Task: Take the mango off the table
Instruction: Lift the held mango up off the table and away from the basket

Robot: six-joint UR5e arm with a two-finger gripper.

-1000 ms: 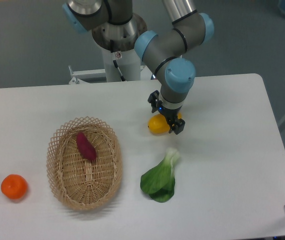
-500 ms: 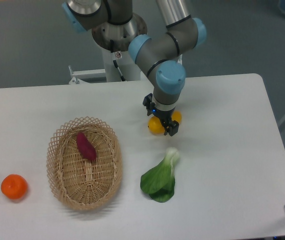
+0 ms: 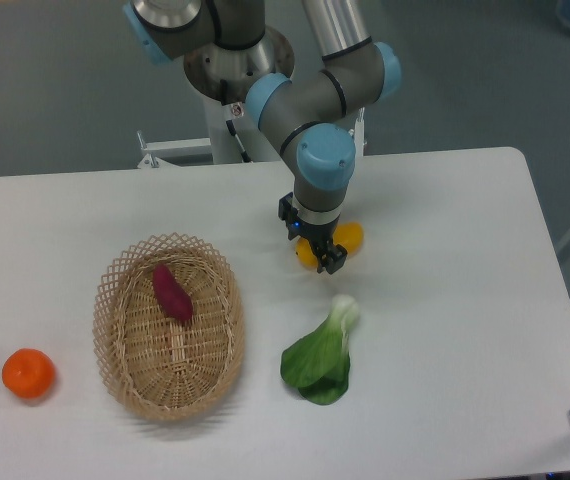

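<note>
White worktop [image 3: 445, 300] fills the fixed camera's single view, grey floor behind. At its middle the gripper [image 3: 317, 247] stands directly over the mango [image 3: 349, 238], whose yellow-orange ends show on either side. Whether the fingers have closed on it I cannot tell; the wrist hides the gap. To do this well, I judge the 2 fingers should straddle the fruit's narrow waist, squeeze gently, then lift straight up, clear of the bok choy [image 3: 321, 356] nearby.
</note>
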